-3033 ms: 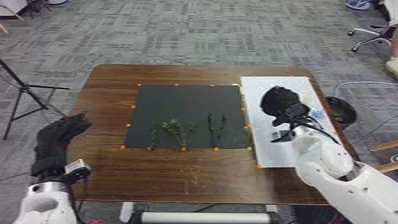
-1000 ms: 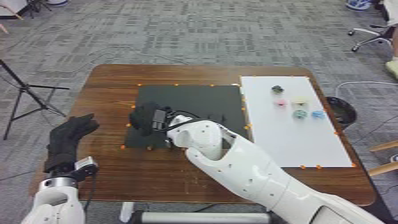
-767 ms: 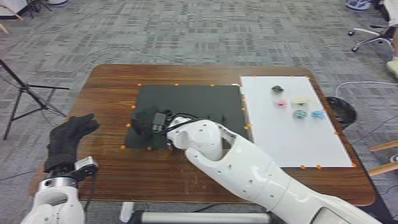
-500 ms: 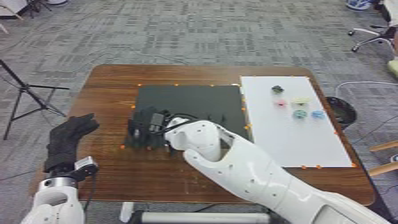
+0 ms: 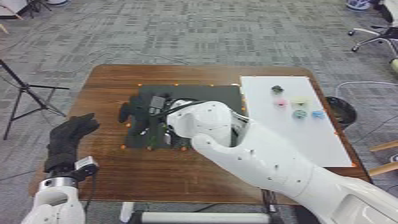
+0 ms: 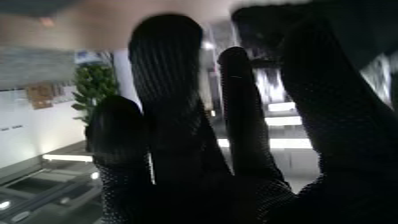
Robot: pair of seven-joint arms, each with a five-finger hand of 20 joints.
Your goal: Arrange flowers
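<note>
Currently the right hand [image 5: 139,111] is over the black mat [image 5: 218,91], its fingers straight, any hold impossible to tell, while the left [image 5: 69,132] hangs open, holding nothing, colored flower heads [image 5: 299,114] lie on the white sheet [image 5: 311,142], and a dark bin [image 5: 348,112] stands beside the table [image 5: 124,175], contents unclear.

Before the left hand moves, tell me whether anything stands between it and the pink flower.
Yes: the right hand and its white arm, over the black mat, stand between the left hand and the pink flower on the white sheet.
</note>
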